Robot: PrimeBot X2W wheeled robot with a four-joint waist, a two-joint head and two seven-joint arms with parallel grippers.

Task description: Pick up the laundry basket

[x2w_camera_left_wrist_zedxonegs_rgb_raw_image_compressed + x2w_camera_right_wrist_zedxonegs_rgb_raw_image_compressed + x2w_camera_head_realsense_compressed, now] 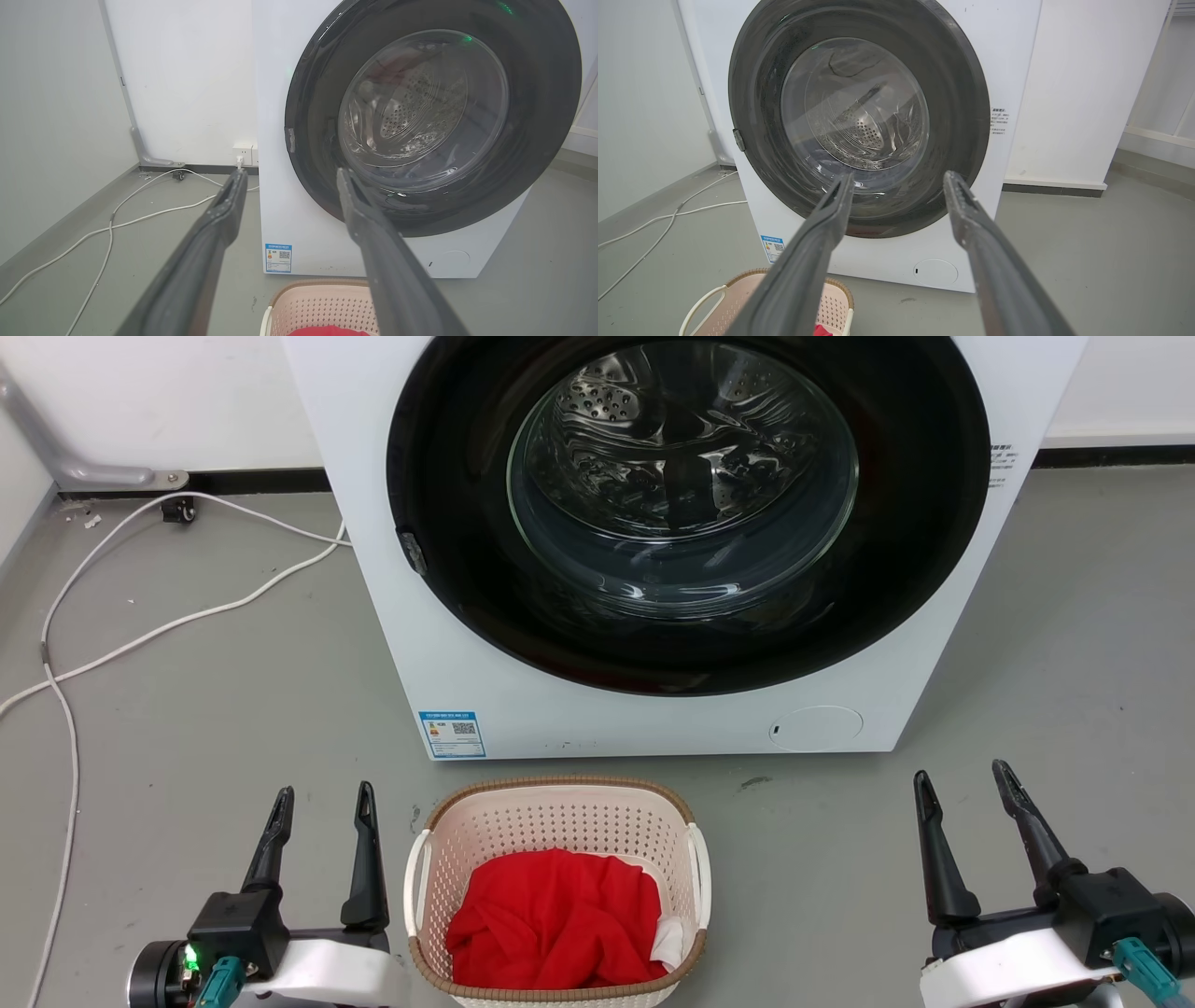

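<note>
Two sets of jaws stand apart, empty. The laundry basket sits on the floor between them, nearer my left. Approach step; next I'd lower each toward a handle.

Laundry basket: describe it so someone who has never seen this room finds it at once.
Find the white front-loading washer. On the grey floor right before it sits the laundry basket. It alone is cream, perforated, brown-rimmed, holding a red cloth.

The laundry basket sits between the left gripper and right gripper, nearer the left; clothing lies in it; the washer stands beyond both.
</note>
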